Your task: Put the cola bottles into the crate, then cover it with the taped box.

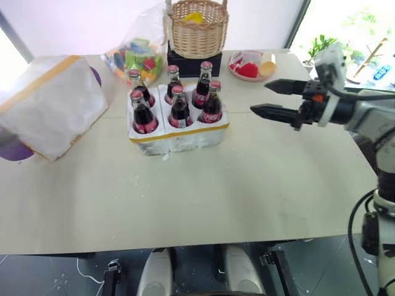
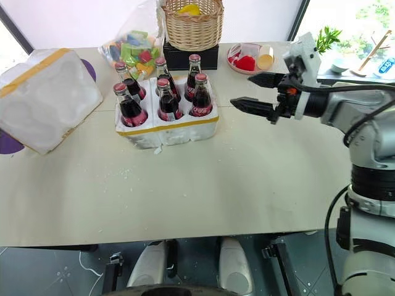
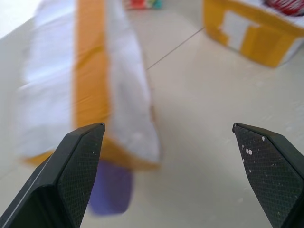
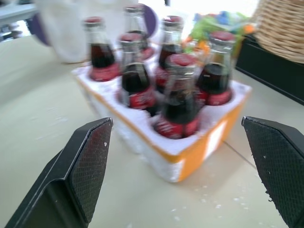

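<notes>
— Left wrist view: what does it add to the head views?
— The left gripper (image 3: 168, 175), fingers wide apart and empty, facing the taped box (image 3: 90, 80) up close.
— And the head views?
— All six cola bottles (image 1: 176, 102) stand in the crate (image 1: 179, 132) mid-table. The right gripper (image 1: 270, 98) hangs beside it, apart, jaws spread, nothing held. The taped box lies tilted at the table's (image 1: 203, 197) left edge.
— Free room?
— Bare tabletop in front of the crate; a wicker basket (image 1: 197, 28) crowds behind.

I stand in a bright test room: a plain pale table (image 1: 247, 197) beside big windows (image 1: 345, 24), grey floor (image 1: 49, 274), props like a wicker basket (image 1: 197, 28).
</notes>
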Robot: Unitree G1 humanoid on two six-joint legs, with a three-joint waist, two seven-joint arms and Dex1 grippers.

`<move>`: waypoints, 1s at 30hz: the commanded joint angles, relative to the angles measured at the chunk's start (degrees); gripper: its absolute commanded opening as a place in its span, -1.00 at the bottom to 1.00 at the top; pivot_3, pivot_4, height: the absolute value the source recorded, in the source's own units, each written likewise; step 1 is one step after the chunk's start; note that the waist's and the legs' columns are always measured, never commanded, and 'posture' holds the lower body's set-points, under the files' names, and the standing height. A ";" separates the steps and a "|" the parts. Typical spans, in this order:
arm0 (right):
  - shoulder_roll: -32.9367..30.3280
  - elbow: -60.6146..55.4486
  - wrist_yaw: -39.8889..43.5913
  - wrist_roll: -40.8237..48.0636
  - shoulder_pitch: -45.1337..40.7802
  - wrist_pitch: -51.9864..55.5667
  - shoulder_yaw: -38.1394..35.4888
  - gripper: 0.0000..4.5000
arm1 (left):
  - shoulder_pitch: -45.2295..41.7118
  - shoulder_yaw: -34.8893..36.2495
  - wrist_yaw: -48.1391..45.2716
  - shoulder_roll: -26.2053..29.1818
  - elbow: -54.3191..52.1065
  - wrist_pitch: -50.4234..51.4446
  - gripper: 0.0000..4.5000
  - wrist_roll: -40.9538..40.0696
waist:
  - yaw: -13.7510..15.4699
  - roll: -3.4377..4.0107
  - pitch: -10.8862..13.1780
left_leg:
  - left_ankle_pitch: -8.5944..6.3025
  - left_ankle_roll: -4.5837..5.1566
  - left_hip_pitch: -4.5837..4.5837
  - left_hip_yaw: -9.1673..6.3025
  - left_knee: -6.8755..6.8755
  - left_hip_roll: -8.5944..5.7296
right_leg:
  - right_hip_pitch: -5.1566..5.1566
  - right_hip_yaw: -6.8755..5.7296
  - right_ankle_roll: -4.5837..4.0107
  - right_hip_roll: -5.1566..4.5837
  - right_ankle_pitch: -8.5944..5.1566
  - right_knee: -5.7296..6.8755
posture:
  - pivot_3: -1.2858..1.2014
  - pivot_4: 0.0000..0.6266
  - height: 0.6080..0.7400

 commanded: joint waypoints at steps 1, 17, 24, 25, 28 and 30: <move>-0.75 -2.92 0.50 4.53 -2.37 1.19 -2.26 0.98 | -10.77 -9.82 -0.34 2.13 11.88 -8.22 1.00 6.92 | 0.07 0.00 0.00 | 0.00 0.00 -0.01 0.00 0.00 0.01 | 0.00 0.00 0.00 0.00 0.00 0.01 | 0.03 -0.52 1.00; -4.13 -7.81 -5.15 7.66 1.06 3.31 -5.62 0.98 | -50.30 -33.77 11.25 -15.20 39.60 -12.49 1.00 33.23 | 1.72 -0.19 -0.02 | 0.01 0.02 -0.09 0.09 0.15 0.00 | 0.02 0.02 0.20 -0.01 0.05 0.13 | 0.03 -0.52 1.00; -8.21 -12.03 -6.17 12.84 3.03 6.45 -9.75 0.99 | -51.44 -33.59 14.58 -19.34 41.29 -9.54 0.89 35.24 | 1.38 -0.26 0.00 | 0.01 0.03 -0.12 0.08 0.19 0.00 | 0.02 0.02 0.33 0.00 0.12 0.15 | 0.03 -0.52 1.00; -8.77 -12.31 -6.17 14.03 3.24 7.21 -10.39 1.00 | -51.51 -33.21 14.75 -19.63 41.40 -9.00 0.77 35.06 | 1.31 -0.27 -0.01 | 0.01 0.04 -0.11 0.07 0.18 0.00 | 0.02 0.02 0.33 0.00 0.12 0.16 | 0.03 -0.52 1.00; -10.40 -13.92 -5.50 16.95 4.79 8.02 -12.12 1.00 | -51.77 -32.31 14.56 -20.05 41.55 -8.29 0.22 34.54 | 1.47 -0.30 -0.02 | 0.01 0.04 -0.10 0.06 0.18 0.01 | 0.02 0.01 0.33 0.01 0.12 0.17 | 0.03 -0.52 1.00; -11.00 -14.57 -5.80 17.94 5.79 8.05 -12.73 1.00 | -51.86 -32.21 14.30 -20.02 41.55 -8.13 -0.19 34.62 | 1.50 -0.29 -0.02 | 0.01 0.04 -0.09 0.04 0.21 0.01 | 0.04 0.02 0.32 0.00 0.11 0.17 | 0.03 -0.52 1.00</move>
